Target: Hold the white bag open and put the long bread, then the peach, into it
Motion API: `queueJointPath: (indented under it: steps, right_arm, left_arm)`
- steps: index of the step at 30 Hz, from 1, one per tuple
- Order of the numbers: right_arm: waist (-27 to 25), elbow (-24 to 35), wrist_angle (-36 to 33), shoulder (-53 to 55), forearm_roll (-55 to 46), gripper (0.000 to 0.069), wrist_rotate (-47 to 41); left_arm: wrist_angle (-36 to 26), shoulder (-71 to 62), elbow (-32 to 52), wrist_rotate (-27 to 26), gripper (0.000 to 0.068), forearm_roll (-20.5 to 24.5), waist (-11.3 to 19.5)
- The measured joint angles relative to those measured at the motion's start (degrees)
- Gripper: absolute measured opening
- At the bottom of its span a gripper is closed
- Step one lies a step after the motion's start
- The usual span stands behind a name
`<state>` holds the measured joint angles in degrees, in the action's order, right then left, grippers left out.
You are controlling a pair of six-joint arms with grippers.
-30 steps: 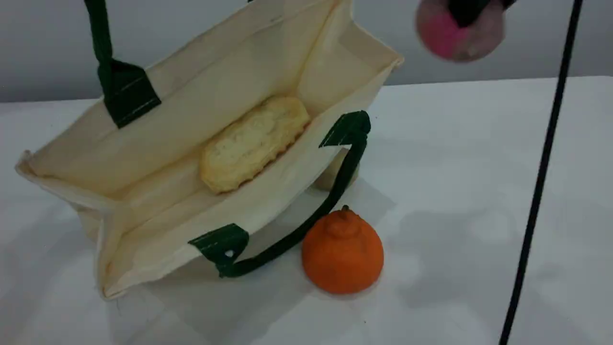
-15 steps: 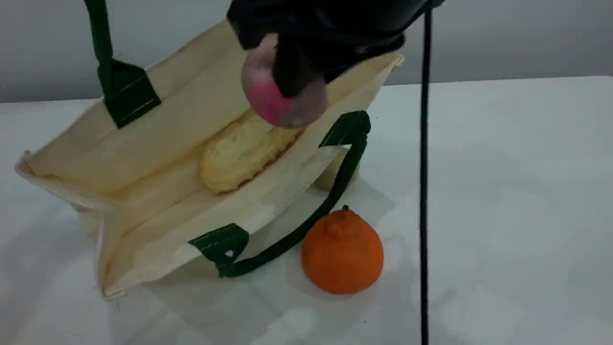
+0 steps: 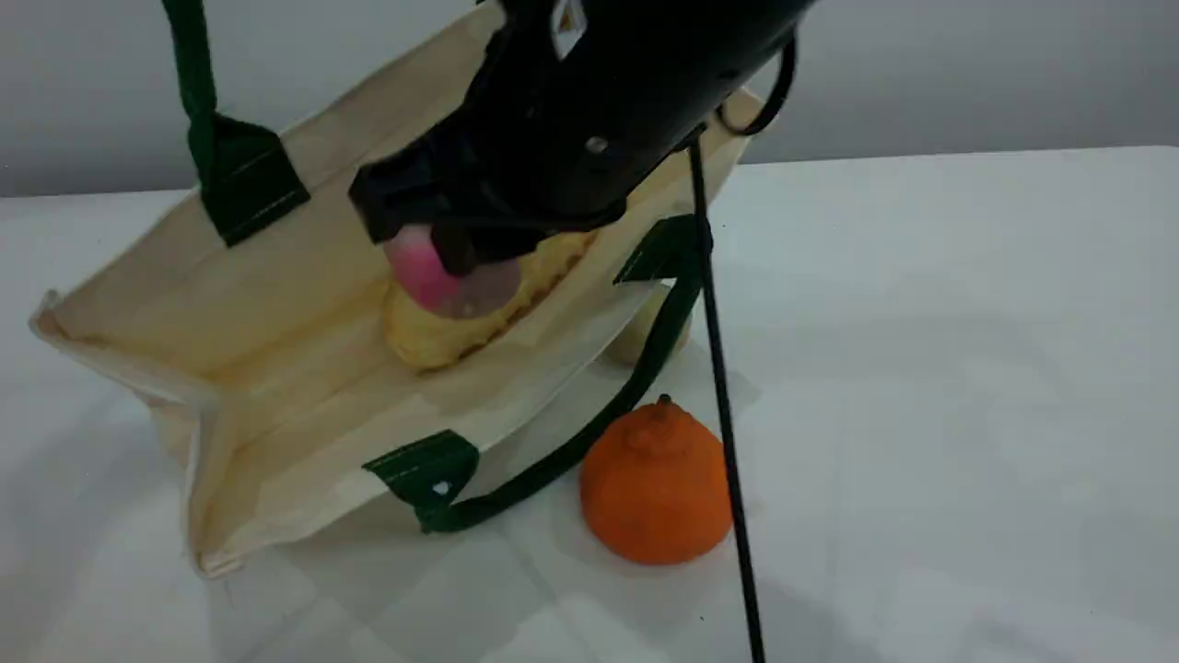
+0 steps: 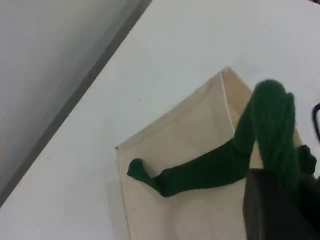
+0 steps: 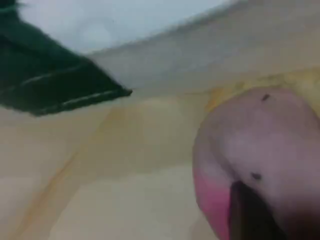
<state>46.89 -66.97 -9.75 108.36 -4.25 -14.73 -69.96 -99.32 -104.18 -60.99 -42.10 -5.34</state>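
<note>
While the right gripper [image 3: 456,262] hung inside the mouth of the white bag [image 3: 138,304], its fingers were clamped on the peach [image 3: 414,272]. The peach sat just over the long bread [image 3: 433,341], which lay on the bag's floor; contact could not be told. Left gripper [image 4: 280,187] closed on the rear handle [image 4: 210,170], holding that wall up, mouth gaping. Orange fruit [image 3: 659,488] outside on the tabletop [image 3: 921,368].

Judgement: release low, over bare canvas beside the loaf, so the peach cannot roll out. Part the fingers fully, then lift straight up, clear of the rim. The left grip should not slacken.
</note>
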Motion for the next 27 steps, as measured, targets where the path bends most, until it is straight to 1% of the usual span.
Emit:
queueJointPath:
  steps: [6,8,10,14,16,18,21,27]
  right_arm:
    - [0.0,-2.9,-1.0,3.0,-0.4,0.0186,0.0]
    - [0.0,-3.3,-1.2,3.1,-0.5,0.0215,0.3]
    - [0.0,-3.3,-1.3,3.1,-0.6,0.0285,0.4]
    - [0.0,-3.8,-2.4,3.1,-0.6,0.0465,0.4]
    - [0.0,-4.0,-2.9,2.9,-0.6,0.054,0.4]
    - [0.0,-4.7,-4.3,2.7,-0.6,0.0592,0.4]
    - [0.0,-7.0,-8.4,2.4,-1.7,0.0608,0.3]
    - [0.0,-11.7,-18.3,0.1,-9.5,0.059,-1.1]
  left_arm:
    - [0.0,0.0,0.0,0.0,0.0093,0.1,0.0]
    - [0.0,0.0,0.0,0.0,0.0093,0.1,0.0]
    - [0.0,0.0,0.0,0.0,0.0093,0.1,0.0]
    - [0.0,0.0,0.0,0.0,0.0093,0.1,0.0]
    - [0.0,0.0,0.0,0.0,0.0093,0.2,0.0]
    - [0.0,0.0,0.0,0.0,0.0093,0.2,0.0]
    - [0.0,0.0,0.0,0.0,0.0093,0.2,0.0]
    - [0.0,0.0,0.0,0.0,0.0093,0.2,0.0]
